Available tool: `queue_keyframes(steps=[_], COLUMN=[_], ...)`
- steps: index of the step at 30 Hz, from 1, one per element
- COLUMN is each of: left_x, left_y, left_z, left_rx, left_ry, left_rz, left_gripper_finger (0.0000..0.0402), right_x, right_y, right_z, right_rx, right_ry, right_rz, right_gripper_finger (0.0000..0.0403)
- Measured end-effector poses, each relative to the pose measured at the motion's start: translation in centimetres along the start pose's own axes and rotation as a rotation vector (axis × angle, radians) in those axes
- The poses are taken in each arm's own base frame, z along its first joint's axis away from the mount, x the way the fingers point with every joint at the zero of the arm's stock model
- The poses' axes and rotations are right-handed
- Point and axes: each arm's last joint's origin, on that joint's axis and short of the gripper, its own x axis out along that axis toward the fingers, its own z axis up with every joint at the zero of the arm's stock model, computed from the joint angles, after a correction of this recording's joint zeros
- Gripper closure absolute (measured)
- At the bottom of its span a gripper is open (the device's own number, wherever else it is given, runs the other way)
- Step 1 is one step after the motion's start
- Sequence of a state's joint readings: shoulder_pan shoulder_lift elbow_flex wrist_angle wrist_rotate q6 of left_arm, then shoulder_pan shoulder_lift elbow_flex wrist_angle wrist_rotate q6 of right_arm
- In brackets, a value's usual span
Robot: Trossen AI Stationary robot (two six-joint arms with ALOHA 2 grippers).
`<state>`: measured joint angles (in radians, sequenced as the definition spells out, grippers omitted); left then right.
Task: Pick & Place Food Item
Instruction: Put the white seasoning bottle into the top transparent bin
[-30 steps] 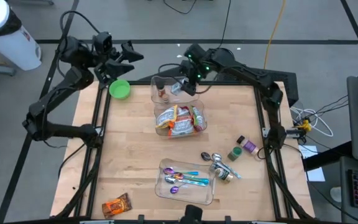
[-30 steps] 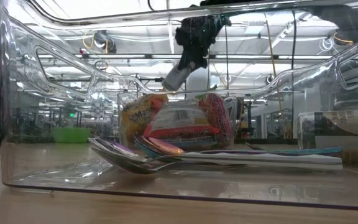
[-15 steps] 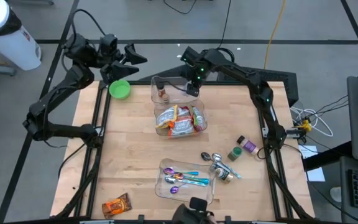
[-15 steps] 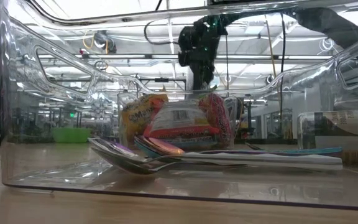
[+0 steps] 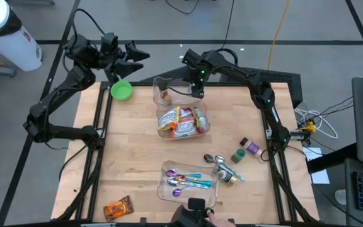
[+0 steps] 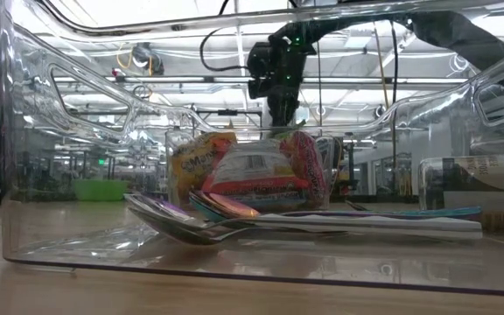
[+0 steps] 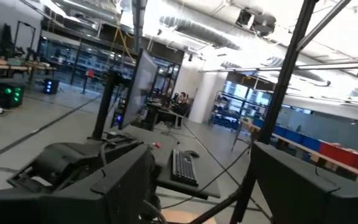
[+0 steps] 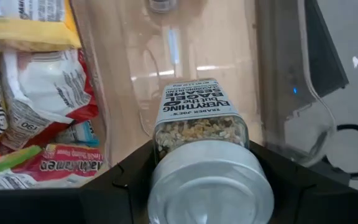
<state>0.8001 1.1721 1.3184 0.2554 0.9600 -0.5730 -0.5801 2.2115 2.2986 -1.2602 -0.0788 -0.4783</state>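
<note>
**One jar mid-place, right claw over bin**

One seasoning jar [image 8: 201,127] is clamped by its lid in the right claw [image 5: 196,87], hanging over the clear bin beyond the snack bin [image 5: 162,85]. Step in hand looks like placing. Next move, I judge: lower into the bin, then let go w/o tipping it.

Left claw [image 5: 133,55] waits past the bin's far-left side, spread wide, holding nothing.

Count: 3 clear bins, 1 green bowl [image 5: 121,90], 1 loose snack pack [image 5: 118,207] near side of the table [image 5: 125,157]. Spoons and packets: too jumbled to count.
</note>
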Motion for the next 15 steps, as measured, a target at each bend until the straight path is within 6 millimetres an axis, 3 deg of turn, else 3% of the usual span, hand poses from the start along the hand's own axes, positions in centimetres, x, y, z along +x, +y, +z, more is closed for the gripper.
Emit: queue_keyframes(steps=[4, 15], left_x=[0.0, 0.1], left_y=[0.1, 0.6], left_z=[-0.1, -0.8], left_rx=[-0.006, -0.053], left_ry=[0.004, 0.051], left_rz=[0.004, 0.023], left_gripper_finger=[0.0121, 0.0121], right_x=[0.1, 3.9], right_y=[0.3, 1.2], right_z=[0.1, -0.5], right_rx=[-0.019, -0.021], right_ry=[0.009, 0.192], right_rz=[-0.001, 0.069], right_gripper_finger=[0.0208, 0.0208])
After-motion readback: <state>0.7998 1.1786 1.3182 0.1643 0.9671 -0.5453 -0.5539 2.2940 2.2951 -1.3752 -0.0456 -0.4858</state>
